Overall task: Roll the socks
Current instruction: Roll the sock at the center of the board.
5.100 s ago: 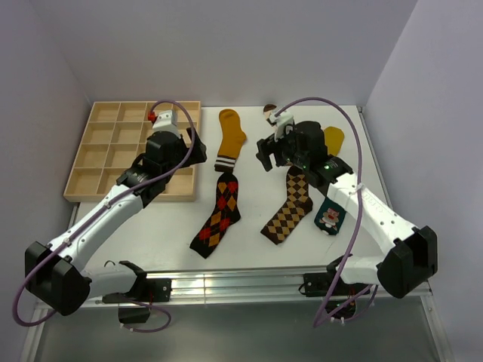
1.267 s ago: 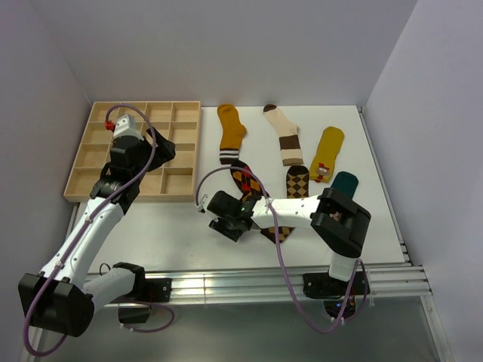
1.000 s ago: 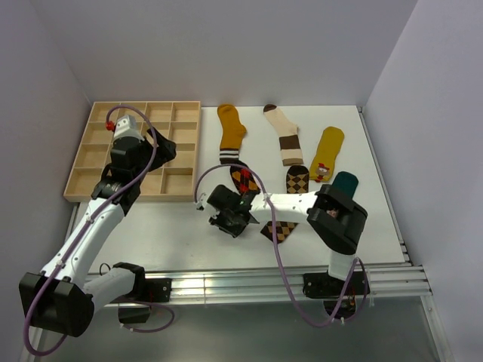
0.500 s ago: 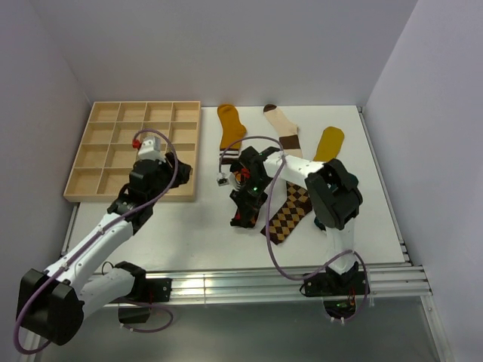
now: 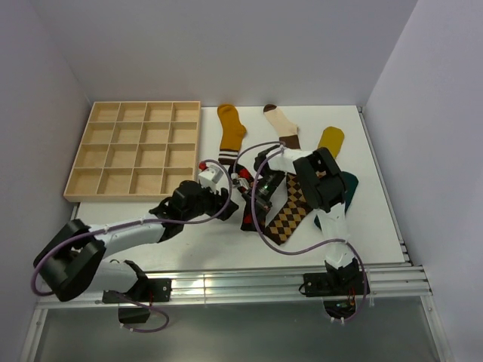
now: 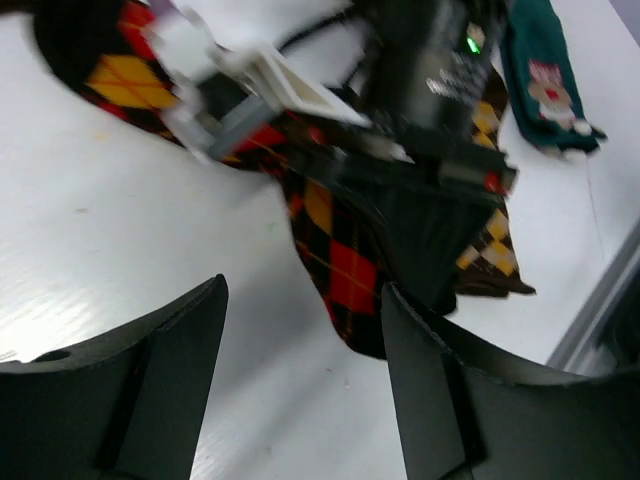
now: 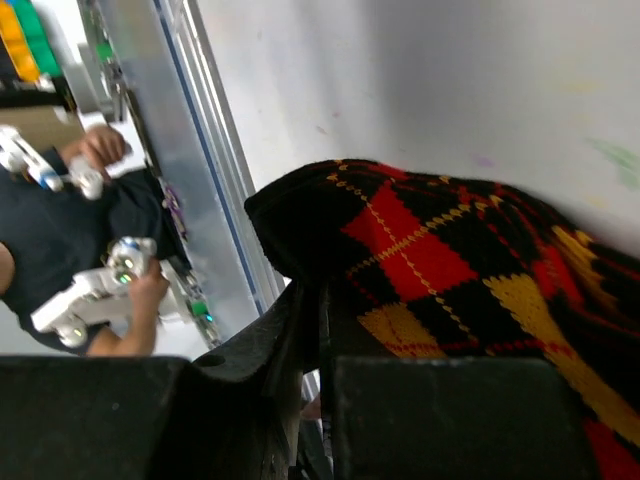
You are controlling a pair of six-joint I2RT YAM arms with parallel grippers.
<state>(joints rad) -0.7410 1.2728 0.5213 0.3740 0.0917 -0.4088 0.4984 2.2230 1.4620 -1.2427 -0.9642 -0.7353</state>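
Note:
The red-and-black argyle sock [image 5: 247, 219] lies mid-table, one end lifted in my right gripper [image 5: 254, 197], whose jaws are shut on the fabric [image 7: 450, 260]. My left gripper [image 5: 225, 197] hovers low just left of it, open; in the left wrist view the sock [image 6: 345, 275] hangs under the right gripper. A brown-and-orange argyle sock [image 5: 287, 215] lies to the right. Mustard [image 5: 230, 132], cream-and-brown [image 5: 283, 124] and yellow socks lie flat behind, a teal one beside the brown argyle sock.
A wooden compartment tray [image 5: 113, 196] sits at the back left. The right arm is folded tightly over the middle socks, its cable looping toward the front edge. Metal rails run along the table's near edge.
My left arm has swung down from over the tray to the table's middle, beside the red-and-black sock. My right gripper has come down and closed on that sock.

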